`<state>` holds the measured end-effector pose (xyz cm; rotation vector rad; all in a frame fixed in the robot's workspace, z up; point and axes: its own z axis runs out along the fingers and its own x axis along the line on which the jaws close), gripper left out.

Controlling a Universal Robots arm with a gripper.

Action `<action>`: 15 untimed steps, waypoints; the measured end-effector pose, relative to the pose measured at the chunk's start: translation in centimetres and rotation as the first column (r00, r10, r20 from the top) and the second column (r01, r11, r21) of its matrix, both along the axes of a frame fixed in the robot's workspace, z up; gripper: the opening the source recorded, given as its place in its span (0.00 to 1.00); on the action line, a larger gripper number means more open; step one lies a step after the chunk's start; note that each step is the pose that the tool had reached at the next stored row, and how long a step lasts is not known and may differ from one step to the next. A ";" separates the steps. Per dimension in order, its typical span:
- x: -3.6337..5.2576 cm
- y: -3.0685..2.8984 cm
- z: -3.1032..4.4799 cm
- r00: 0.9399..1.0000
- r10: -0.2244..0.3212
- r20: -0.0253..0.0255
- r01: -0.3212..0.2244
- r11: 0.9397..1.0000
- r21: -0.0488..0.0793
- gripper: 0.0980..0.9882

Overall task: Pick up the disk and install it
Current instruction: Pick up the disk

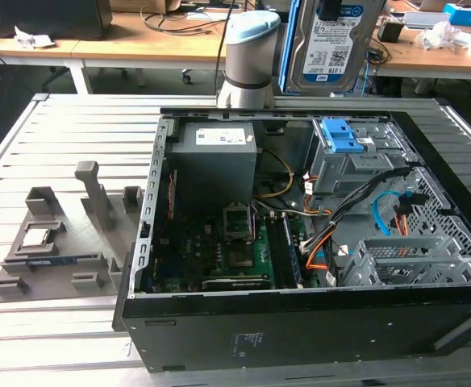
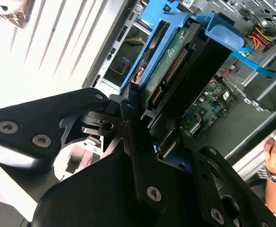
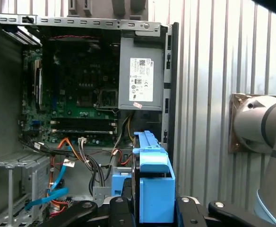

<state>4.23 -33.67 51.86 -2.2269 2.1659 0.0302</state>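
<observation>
Disk [image 1: 332, 44] is seen high above the open computer case [image 1: 300, 326], which is laid on its side on the bench [image 1: 66, 129]. In the second wrist view the hand [image 2: 150, 126] is closed on the disk: the blue carrier frame is clamped between the two fingers, with the connector edge turned toward the hand. The grey drive cage [image 1: 340, 165] with the blue latch is well below the disk. A slip may be feared, because the frame looks to be of smooth plastic. The carrier could also be caught on the loose cables [image 1: 381, 189] near the cage, or be jammed if it is brought in tilted.
</observation>
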 end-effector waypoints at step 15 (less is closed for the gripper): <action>0.01 -1.09 -0.55 0.999 -0.048 0.000 0.048 0.999 -0.010 0.30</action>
